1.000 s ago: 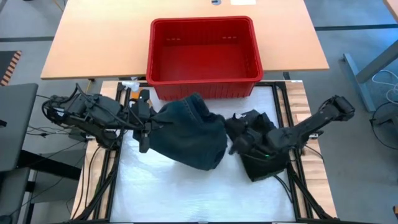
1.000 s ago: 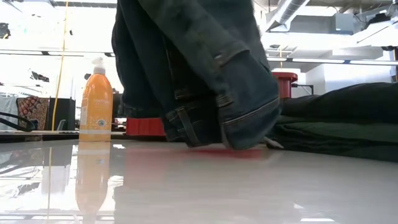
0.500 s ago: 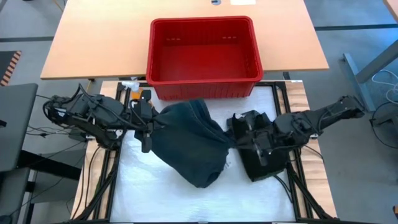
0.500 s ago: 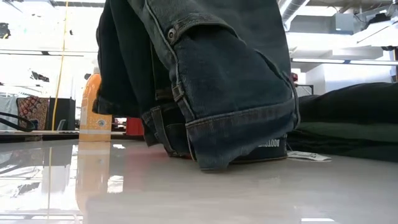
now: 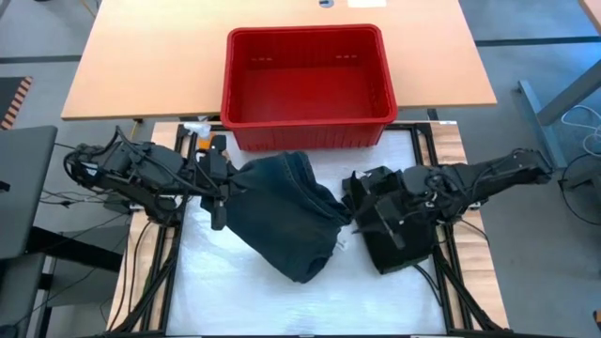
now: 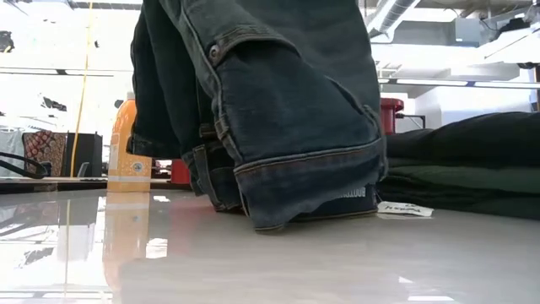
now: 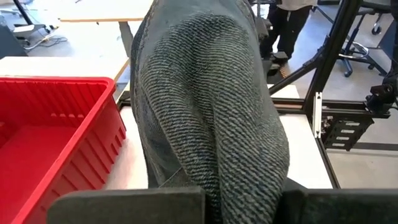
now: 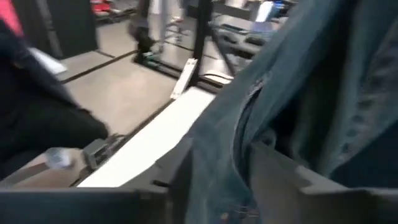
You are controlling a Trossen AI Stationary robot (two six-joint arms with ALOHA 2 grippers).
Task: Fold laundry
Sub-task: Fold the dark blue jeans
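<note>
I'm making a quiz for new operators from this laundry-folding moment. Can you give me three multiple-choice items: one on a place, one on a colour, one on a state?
1. Where does the folded dark pile lie?
A. In the basket
B. On the table under the right arm
C. Left of the jeans

2. What colour is the basket?
A. Red
B. Blue
C. White

3. What is the left gripper doing?
A. Hanging open above the basket
B. Shut on the jeans
C. Holding the orange bottle

Key: 1 B, the pile sits right of the jeans, beneath the right gripper. 2 A, its walls are red in the high view. 3 B, the left wrist view shows denim rising from between its fingers.
</note>
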